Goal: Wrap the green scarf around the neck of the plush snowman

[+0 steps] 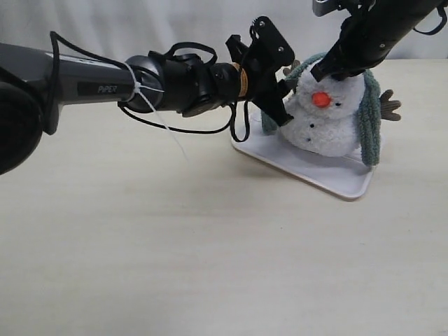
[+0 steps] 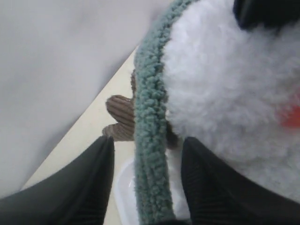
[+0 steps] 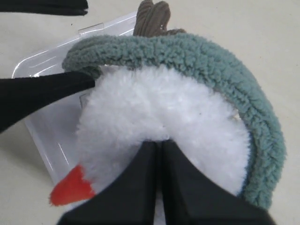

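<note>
Loosely over white snowman, fuzzy grey-green scarf; left end effector spread, right end effector pressed together.

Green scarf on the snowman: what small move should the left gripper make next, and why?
Probably close the left gripper on the grey-green fuzzy knit scarf: its jaws stand open either side of the hanging end, while the shut right gripper rests on the fluffy white plush snowman's head. Both ends hang uncrossed.
</note>
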